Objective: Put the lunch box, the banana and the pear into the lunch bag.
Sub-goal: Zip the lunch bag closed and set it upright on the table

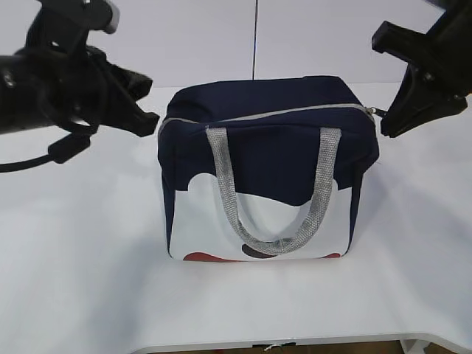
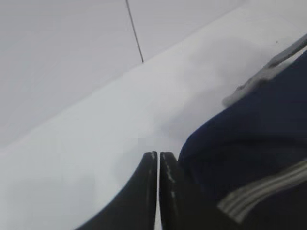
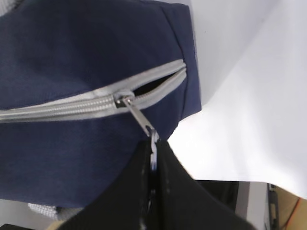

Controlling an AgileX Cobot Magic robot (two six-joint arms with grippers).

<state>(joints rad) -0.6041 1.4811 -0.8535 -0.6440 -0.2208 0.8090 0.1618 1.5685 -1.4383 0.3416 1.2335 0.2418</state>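
The navy lunch bag (image 1: 265,147) stands upright on the white table, its grey handles (image 1: 280,245) hanging down the front. Its grey zipper (image 3: 72,108) runs shut along the top, except for a short gap (image 3: 156,85) at the right end. My right gripper (image 3: 153,143) is shut on the metal zipper pull (image 3: 139,117) at the bag's upper right corner (image 1: 380,112). At the bag's upper left corner, my left gripper (image 2: 158,154) is shut on nothing, its tips (image 1: 151,118) close to the fabric (image 2: 249,158). The lunch box, banana and pear are out of view.
The white table (image 1: 88,280) spreads around the bag, with its front edge (image 1: 295,343) low in the exterior view. A pale wall with a dark vertical seam (image 1: 256,37) stands behind. The table's front edge (image 3: 225,179) also shows low in my right wrist view.
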